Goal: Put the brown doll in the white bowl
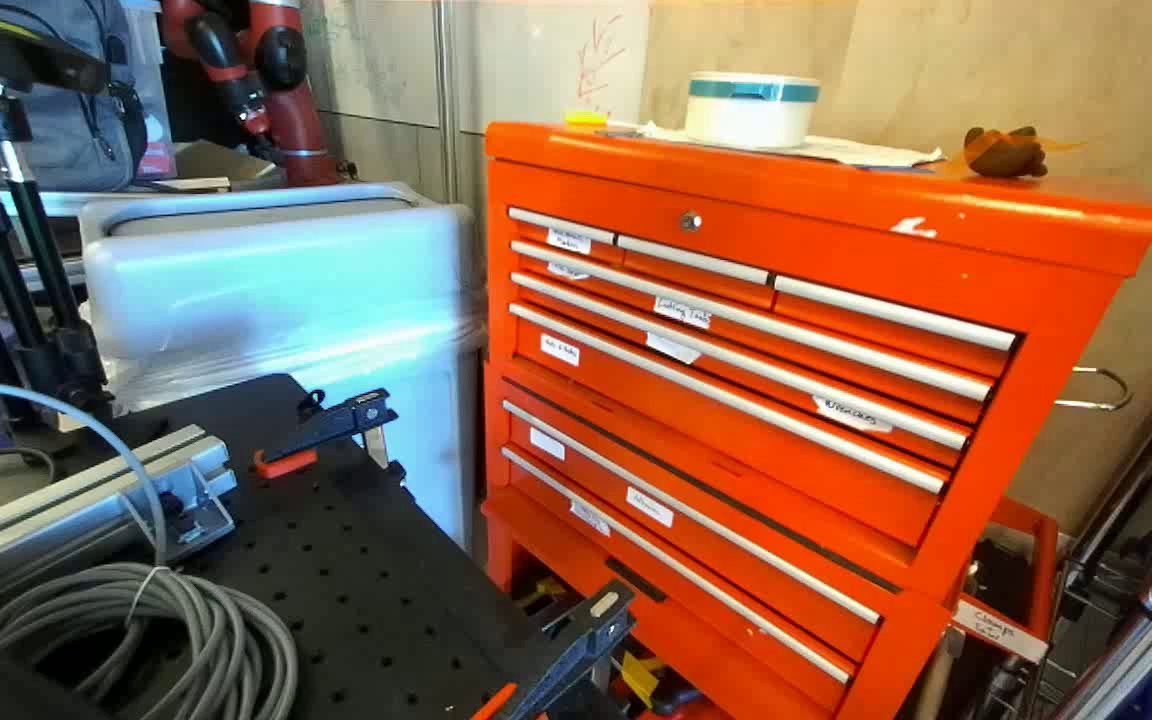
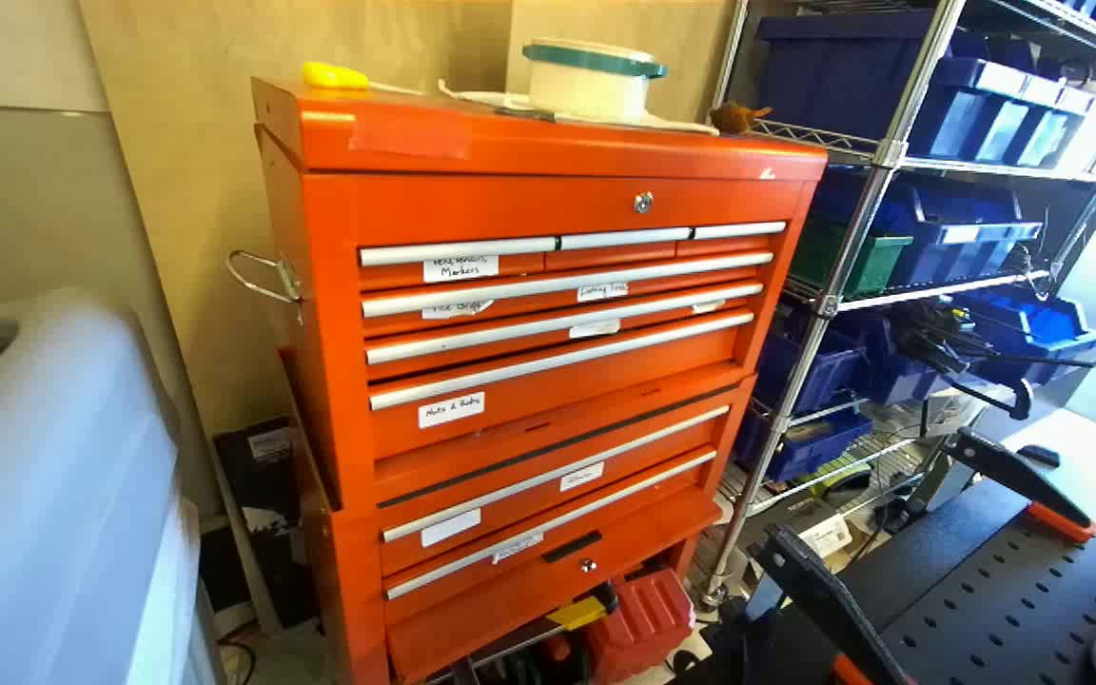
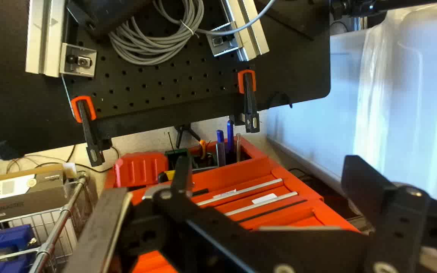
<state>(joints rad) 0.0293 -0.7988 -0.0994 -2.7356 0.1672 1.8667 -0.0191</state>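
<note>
The brown doll (image 1: 1004,153) is a small, lumpy brown shape on top of the orange tool cabinet, near its right end. It also shows in an exterior view (image 2: 736,117) at the cabinet's far right edge. The white bowl (image 1: 750,118) has a teal band near its rim and stands upright on a pale cloth on the cabinet top. It also shows in an exterior view (image 2: 588,90). The doll is outside the bowl, apart from it. My gripper (image 3: 269,176) shows only in the wrist view, fingers wide apart with nothing between them. Doll and bowl are out of the wrist view.
The orange cabinet (image 1: 736,400) has several drawers with silver handles. A yellow item (image 2: 334,75) lies on its top. A metal shelf rack (image 2: 876,181) with blue bins stands beside it. A black perforated table (image 3: 165,102) carries clamps and a coiled grey cable (image 3: 154,49).
</note>
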